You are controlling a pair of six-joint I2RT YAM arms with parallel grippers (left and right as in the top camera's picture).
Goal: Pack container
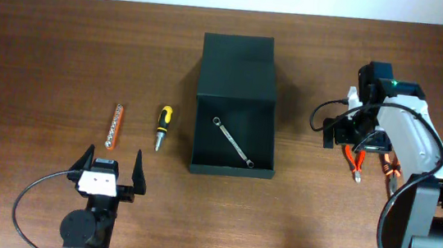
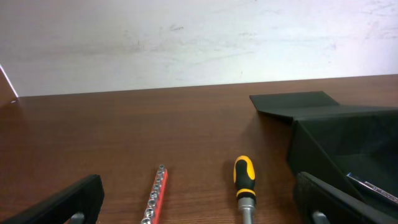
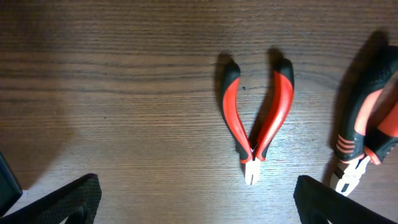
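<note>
1. Container (image 1: 251, 119): dark box at the middle of the table (image 1: 49, 40), between the two arms. Its lid (image 1: 237, 58) is open and folded back on the far side.
2. Wrench (image 1: 232, 142): inside the container, lying diagonally on the floor, with one end near the near-right corner.
3. Screwdriver (image 1: 163, 124): yellow-and-black handle, on the table near the container's left wall, not touching it.
4. Socket rail (image 1: 116, 125): orange, left of the screwdriver and roughly parallel to it, apart from it.
5. Left gripper (image 1: 112, 155): near the front edge, nearer than the rail and screwdriver. Released, fingers (image 2: 62, 202) spread wide, nothing between them, touching neither tool.
6. Pliers (image 3: 258, 118): red-and-black, flat on the table right of the container, handles splayed. A second pair (image 3: 367, 127) lies just beside them.
7. Right gripper (image 3: 196, 190): above the pliers. Released, fingers (image 3: 62, 199) wide apart, no contact seen.
</note>
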